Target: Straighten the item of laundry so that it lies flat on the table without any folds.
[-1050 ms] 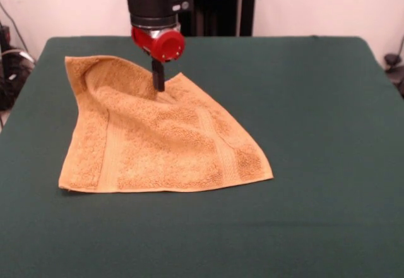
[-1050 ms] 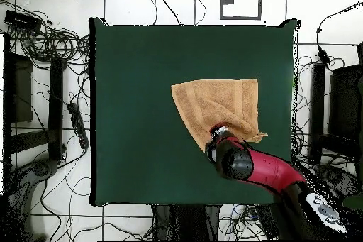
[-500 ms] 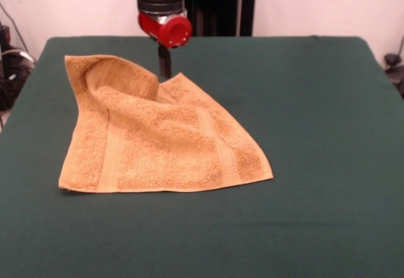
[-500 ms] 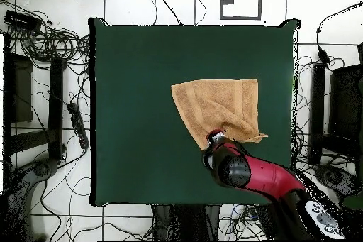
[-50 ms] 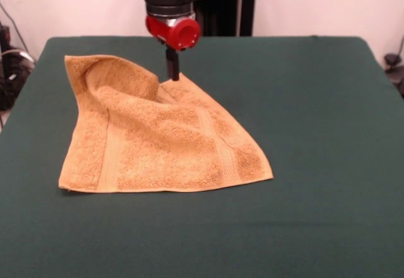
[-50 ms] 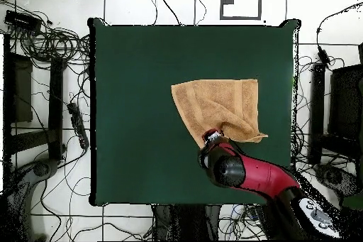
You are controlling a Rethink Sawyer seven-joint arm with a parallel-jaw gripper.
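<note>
The orange-tan towel [image 5: 158, 145] lies left of centre on the dark green table [image 5: 315, 101]. Its far-left part is folded over into a raised ridge, while its near edge and right corner lie flat. My gripper [image 5: 172, 76] hangs at the towel's far edge, just right of the ridge. It looks like one narrow black bar, shut with nothing in it. In the overhead view the towel [image 6: 220, 108] sits right of the table's [image 6: 135, 111] middle. There the red arm [image 6: 241, 172] covers the towel's corner nearest the robot.
Green cloth stretches wide to the right of the towel and in front of it in the front view. Cables and equipment [image 6: 42, 40] lie on the floor around the table in the overhead view.
The gripper has moved off the towel's raised fold, a little right and toward the far edge. The towel keeps the same shape throughout.
</note>
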